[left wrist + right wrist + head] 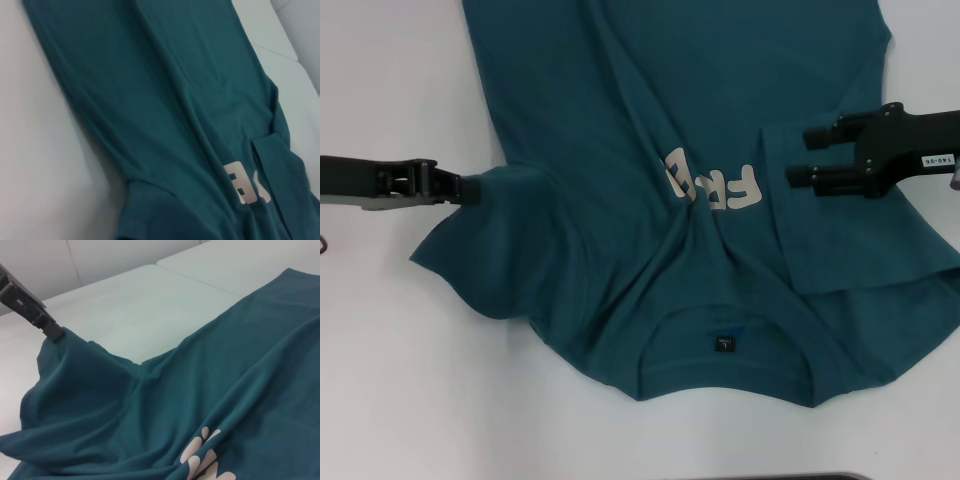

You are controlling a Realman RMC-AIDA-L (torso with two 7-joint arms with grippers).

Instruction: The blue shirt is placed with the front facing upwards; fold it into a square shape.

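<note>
Sleeve-folding is underway: left claw is pinching the blue shirt's left sleeve; right claw is hovering open. Next, carrying the sleeve inward.

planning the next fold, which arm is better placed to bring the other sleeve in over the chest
Left, probably. The left end effector is shut on the left sleeve of the shirt, lifting it. The right end effector hangs open over the right sleeve, which is already folded in beside the letters.

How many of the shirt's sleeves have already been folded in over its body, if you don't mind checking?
1. The right-side sleeve lies folded over the blue shirt, below the open right gripper. The left sleeve is spread, pinched by the left gripper.
</note>
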